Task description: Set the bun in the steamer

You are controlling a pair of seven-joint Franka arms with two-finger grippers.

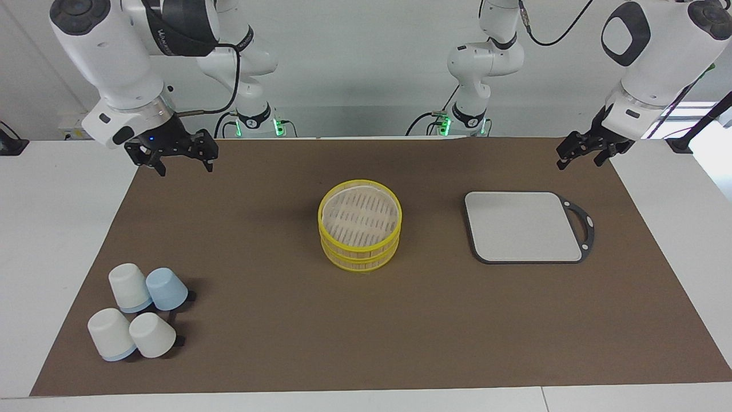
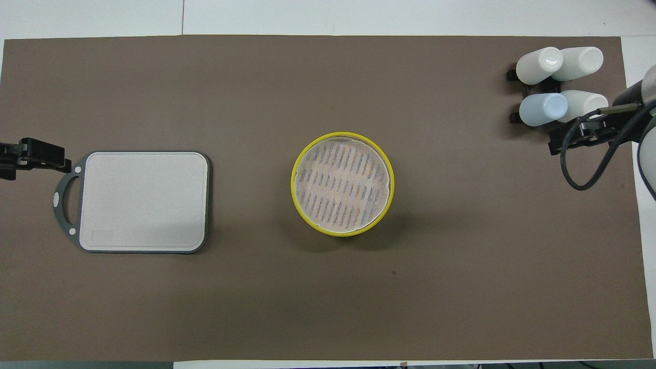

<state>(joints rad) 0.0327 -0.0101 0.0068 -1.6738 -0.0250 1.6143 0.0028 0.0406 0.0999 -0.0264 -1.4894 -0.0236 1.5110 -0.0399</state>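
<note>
The steamer (image 1: 359,232) sits mid-worktop, lid on, so the bun is hidden: whether it lies inside cannot be told, and it shows nowhere else. The right claw (image 1: 182,162) hangs with fingers apart, empty, over the brown mat's (image 1: 400,343) corner at its own end; the left claw (image 1: 579,155), likewise apart, waits over the opposite corner near the grey cutting board (image 1: 523,226). Four upturned cups (image 1: 137,315) cluster at the mat's right-arm end.

A matt brown mat (image 1: 274,320) covers the smooth white desk (image 1: 51,229), carrying a steamer (image 1: 360,226) of tan slatted wood with glossy yellow rims, a matt grey board (image 1: 523,226) and smooth plastic-looking cups (image 1: 137,312).
</note>
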